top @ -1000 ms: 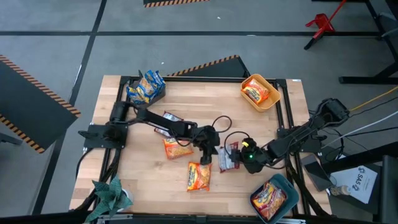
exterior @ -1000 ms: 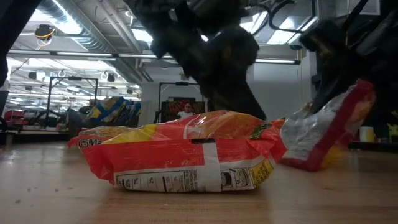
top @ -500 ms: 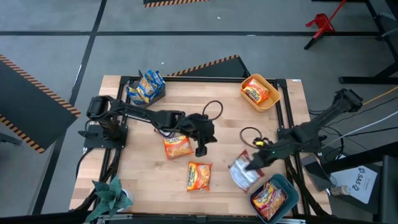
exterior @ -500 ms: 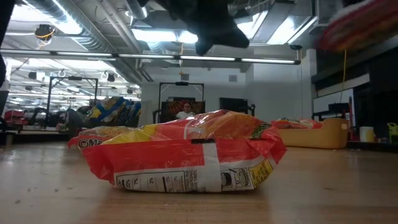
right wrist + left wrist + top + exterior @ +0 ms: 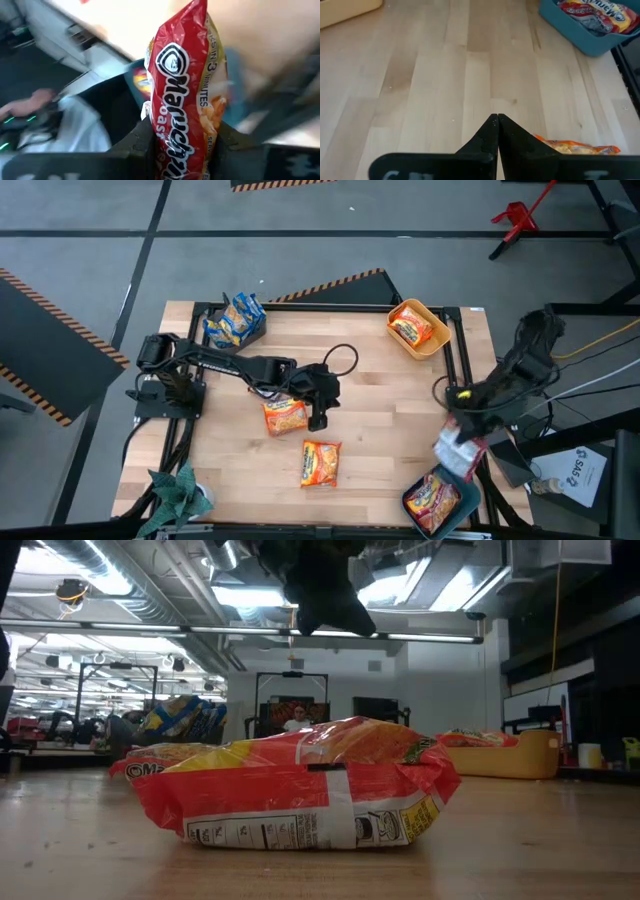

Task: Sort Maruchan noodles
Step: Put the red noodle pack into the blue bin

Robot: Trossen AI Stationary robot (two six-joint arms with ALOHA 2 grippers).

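Note:
My right gripper (image 5: 462, 442) is shut on a silver-and-red noodle packet (image 5: 456, 454) at the table's right edge, just beyond the teal bin (image 5: 468, 484). That bin holds a red-and-yellow packet (image 5: 433, 502). My left gripper (image 5: 318, 420) is shut and holds nothing. It hangs above mid-table beside an orange packet (image 5: 285, 416) lying flat. A second orange packet (image 5: 320, 462) lies flat nearer the front edge and fills the low view (image 5: 290, 790). Blue packets (image 5: 233, 320) stick up from the grey bin at the far left. The yellow bin (image 5: 440, 340) holds an orange packet (image 5: 408, 328). My right gripper pinches the silver-and-red packet between its two fingers (image 5: 144, 145), across its middle. The wrapper bunches in there. The rest of the packet (image 5: 185, 65) sticks out ahead of the fingers, lifted clear of the table.
A green leafy thing (image 5: 178, 490) sits at the near left corner. Black frame rails run along the table's right side (image 5: 462, 370). Bare wood (image 5: 390, 400) lies between the two grippers. Cables trail off the right arm beyond the table's edge.
My right gripper has lifted the silver-and-red packet off the middle of the table. It has swung the packet toward the right edge, to a spot by the teal bin, and has tipped upward. My left gripper has risen clear of the orange packets and stays shut.

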